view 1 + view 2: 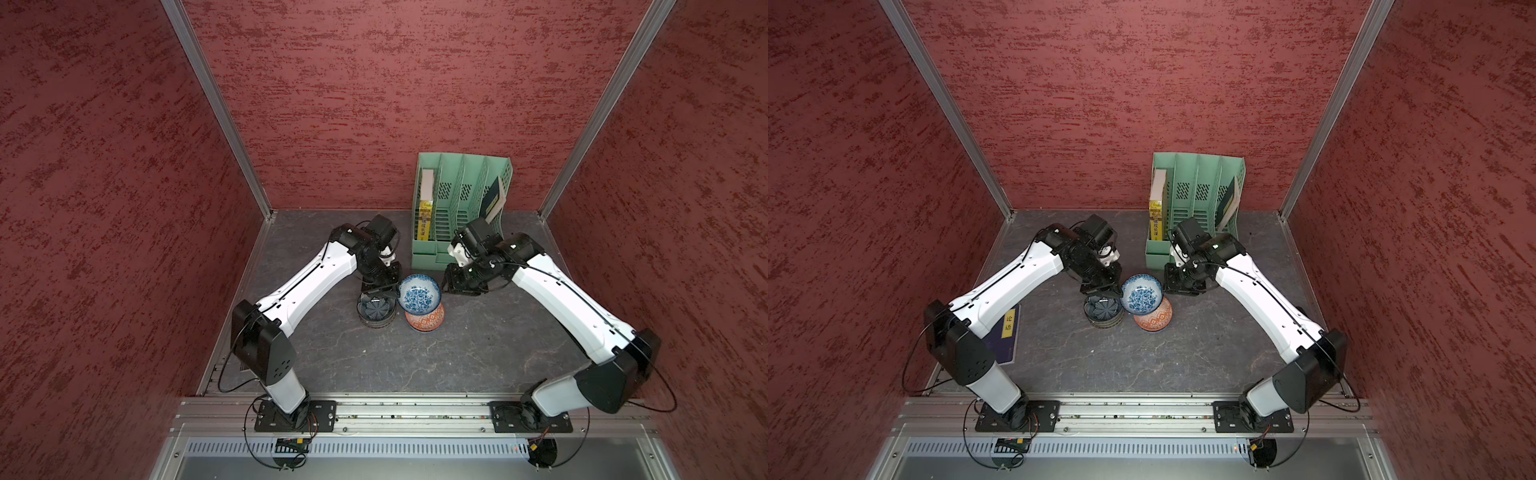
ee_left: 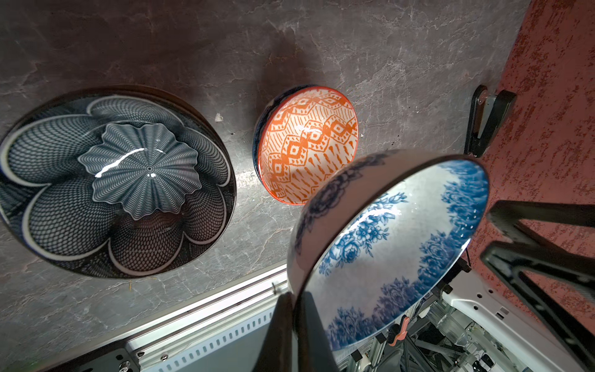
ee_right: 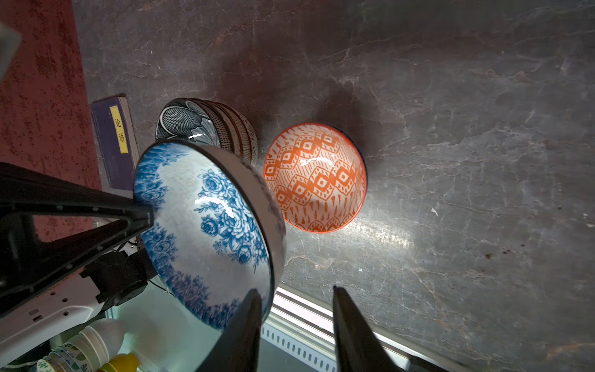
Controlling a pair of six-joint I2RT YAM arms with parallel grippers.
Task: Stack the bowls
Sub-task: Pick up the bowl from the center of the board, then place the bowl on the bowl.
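A blue-white floral bowl [image 1: 419, 293] hangs tilted above the table between my two grippers. My left gripper [image 2: 294, 294] is shut on its rim, one finger inside and one outside. My right gripper [image 3: 294, 290] stands open at the opposite rim: one finger lies over the bowl's [image 3: 206, 212] inside and the other stands clear outside it. Just below and in front sits the orange geometric bowl [image 1: 424, 320], upright on the table. To its left, a dark flower-patterned bowl [image 1: 376, 311] tops a stack of nested bowls [image 3: 231, 132] with striped sides.
A mint-green file rack [image 1: 457, 208] holding books stands at the back, close behind the right arm. A purple book [image 1: 1005, 336] lies flat under the left arm. A metal rail [image 1: 415, 409] runs along the table's front edge.
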